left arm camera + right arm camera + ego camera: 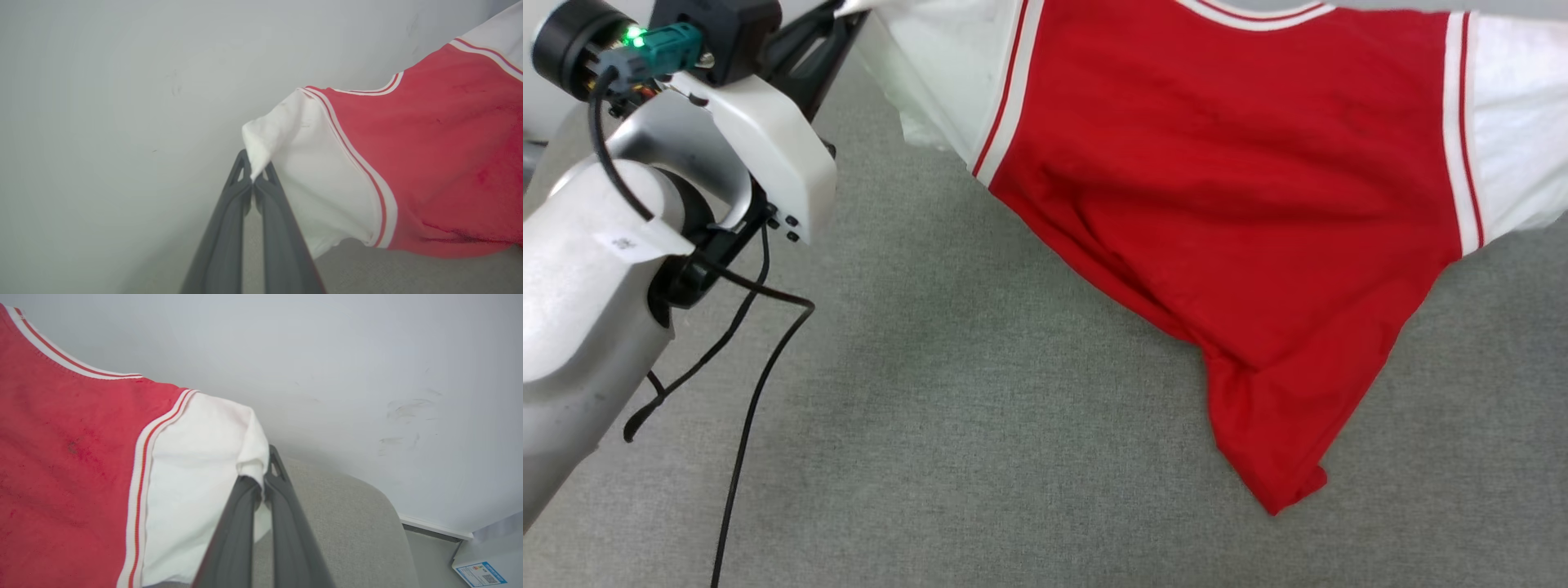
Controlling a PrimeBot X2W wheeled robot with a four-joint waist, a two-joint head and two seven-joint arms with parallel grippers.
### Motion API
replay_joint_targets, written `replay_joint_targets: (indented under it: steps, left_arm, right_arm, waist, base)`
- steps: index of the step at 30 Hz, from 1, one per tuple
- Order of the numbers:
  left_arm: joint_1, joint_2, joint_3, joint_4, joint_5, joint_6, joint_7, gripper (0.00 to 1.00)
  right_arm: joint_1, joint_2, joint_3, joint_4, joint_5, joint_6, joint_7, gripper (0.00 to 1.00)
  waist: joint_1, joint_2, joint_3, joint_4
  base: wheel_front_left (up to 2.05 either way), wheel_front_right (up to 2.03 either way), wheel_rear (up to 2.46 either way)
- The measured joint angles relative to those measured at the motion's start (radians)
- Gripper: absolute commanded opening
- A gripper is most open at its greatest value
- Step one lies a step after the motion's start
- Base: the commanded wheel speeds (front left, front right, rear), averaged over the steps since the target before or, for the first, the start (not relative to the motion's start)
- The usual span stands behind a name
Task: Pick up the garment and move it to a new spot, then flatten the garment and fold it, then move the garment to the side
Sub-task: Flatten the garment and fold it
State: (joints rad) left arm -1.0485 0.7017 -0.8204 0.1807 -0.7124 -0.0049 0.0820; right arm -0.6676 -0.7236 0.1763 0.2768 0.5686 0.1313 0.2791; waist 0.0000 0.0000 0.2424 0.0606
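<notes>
Garment (1241,204): lifted, hanging spread above worktop (931,425). Left pincer (253,181): clamped on one white sleeve (310,183). Right pincer (261,484): clamped on the other. Status, apparently: pickup done; placing, flattening, folding, moving aside outstanding.

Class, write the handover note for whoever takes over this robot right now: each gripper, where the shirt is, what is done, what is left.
Left gripper: jaws shut on the edge of one white sleeve.
Right gripper: jaws shut on the edge of the other white sleeve.
Shirt: lifted and stretched between the two grippers above the grey table, its red hem hanging to a low corner; I cannot tell whether that corner touches the table.
Done: shirt picked up.
Left: lay it at the new spot, flatten it, fold it, move it aside.
</notes>
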Motion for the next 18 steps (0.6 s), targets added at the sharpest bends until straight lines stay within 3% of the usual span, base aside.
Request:
replay_joint_targets:
  steps: [10, 18]
  left_arm:
    - [-0.05, 0.041, 0.065, -0.127, 0.03, 0.061, -0.041, 0.0]
    - [-0.12, 0.058, 0.106, -0.146, 0.024, 0.075, -0.026, 0.0]
  right_arm:
    - [-0.006, 0.023, -0.091, -0.137, -0.04, 0.0, -0.037, 0.0]
    - [-0.079, 0.04, -0.11, -0.204, -0.074, 0.0, -0.014, 0.0]
  waist:
    - [-0.0001, 0.0, -0.1, -0.017]
    - [-0.0001, 0.0, -0.132, -0.036]
  base:
    - [0.0, 0.0, 0.0]
    - [0.0, 0.0, 0.0]
